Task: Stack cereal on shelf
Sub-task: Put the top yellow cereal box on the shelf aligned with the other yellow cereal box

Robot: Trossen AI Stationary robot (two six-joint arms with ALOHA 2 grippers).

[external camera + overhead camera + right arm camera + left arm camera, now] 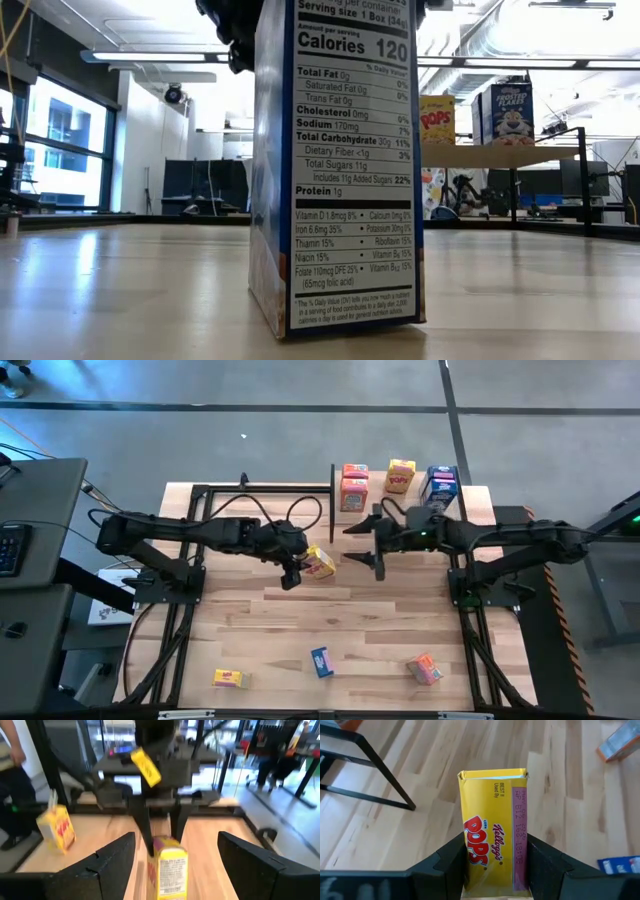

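My left gripper (293, 572) is shut on a yellow Corn Pops cereal box (320, 563) over the middle of the table. My right gripper (363, 550) stands open just to the box's right and faces it. In the right wrist view the box (170, 865) shows beyond the open fingers, apart from them. The shelf (475, 500) at the far right carries three cereal boxes: orange (355, 488), yellow (400, 475) and blue (440, 482). Loose boxes rest on the near tabletop: yellow (229, 678), blue (321, 661) and orange (424, 669). My left gripper pinches the box between its two fingers (451, 862), on two opposite sides (470, 865) at the end nearest the wrist. The fingers slant down from the table's left and lie along the box. The box sticks out past the fingertips, tilted, and looks clear of the tabletop.
A black metal frame (265, 488) stands at the far left of the table, and its bars (380, 775) show in the left wrist view. The near blue box (340, 170) stands upright and fills the low view. A person (12, 780) stands beyond the table.
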